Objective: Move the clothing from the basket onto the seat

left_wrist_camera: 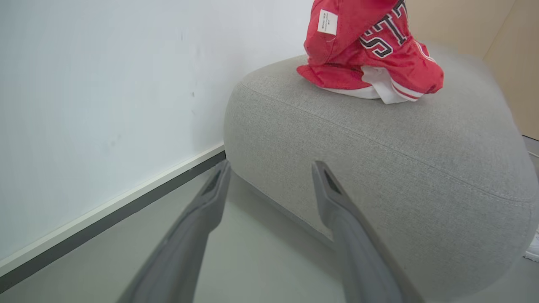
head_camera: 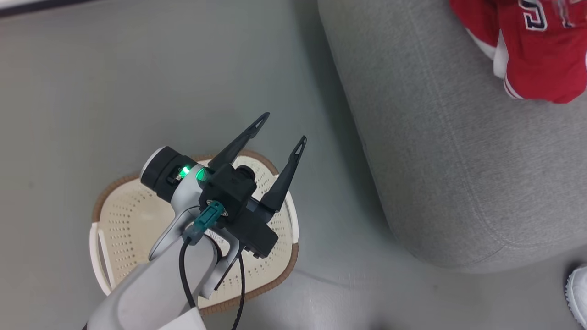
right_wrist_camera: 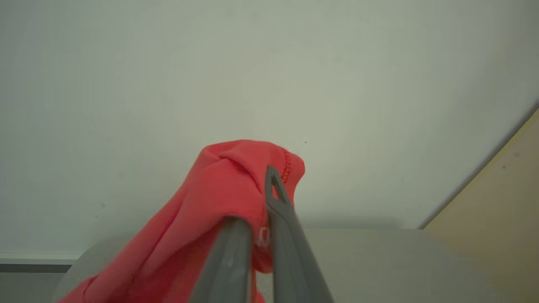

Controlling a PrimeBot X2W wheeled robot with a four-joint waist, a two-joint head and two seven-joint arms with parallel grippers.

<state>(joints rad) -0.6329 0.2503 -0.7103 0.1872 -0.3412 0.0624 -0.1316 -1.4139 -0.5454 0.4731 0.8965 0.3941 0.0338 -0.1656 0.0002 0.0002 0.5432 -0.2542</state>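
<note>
The cream basket (head_camera: pixel 120 215) with its brown rim stands on the floor at the lower left of the head view. No garment shows in the part of it not hidden by my arm. My left gripper (head_camera: pixel 284 128) hovers over it, open and holding nothing; in the left wrist view its fingers (left_wrist_camera: pixel 271 168) point at the grey seat (left_wrist_camera: pixel 400 160). Red clothing (head_camera: pixel 536 55) with white trim and navy lettering lies on the seat (head_camera: pixel 449 160), bunched upward (left_wrist_camera: pixel 362 54). My right gripper (right_wrist_camera: pixel 263 202) is shut on a fold of red clothing (right_wrist_camera: pixel 219 198) above the seat (right_wrist_camera: pixel 379 261).
Grey floor runs between the basket and the seat. A white wall with a dark baseboard (left_wrist_camera: pixel 105 219) stands behind the seat, and a tan panel (left_wrist_camera: pixel 505 42) is at the far side. A white shoe (head_camera: pixel 578 293) sits at the seat's near corner.
</note>
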